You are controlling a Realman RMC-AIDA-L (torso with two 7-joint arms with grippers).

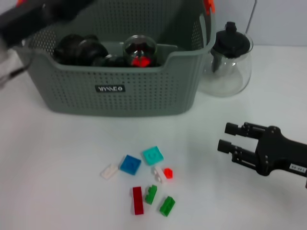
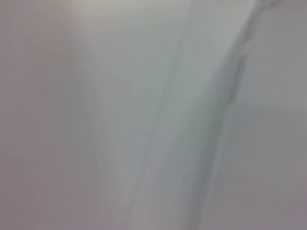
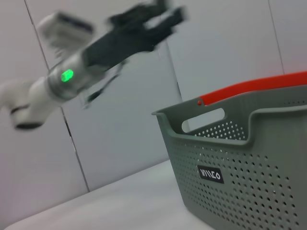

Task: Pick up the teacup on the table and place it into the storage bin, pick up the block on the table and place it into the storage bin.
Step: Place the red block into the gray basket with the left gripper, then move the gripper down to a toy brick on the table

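White worktop (image 1: pixel 57 158) carries my scattered blocks (image 1: pixel 130 164), just before the storage bin (image 1: pixel 144 91), where a teacup (image 1: pixel 139 50) seemingly sits. Right hand (image 1: pixel 229 137), released, hovers beside them; left hand (image 3: pixel 160 12) is raised, grip unclear. I judge block-picking next: descend squarely.

Glass teapot (image 1: pixel 230 60) on white table (image 1: pixel 57 158).

A robot test lab: bare white table (image 1: pixel 57 158), plain panelled wall (image 3: pixel 225 52), toy blocks (image 1: pixel 144 179) laid out.
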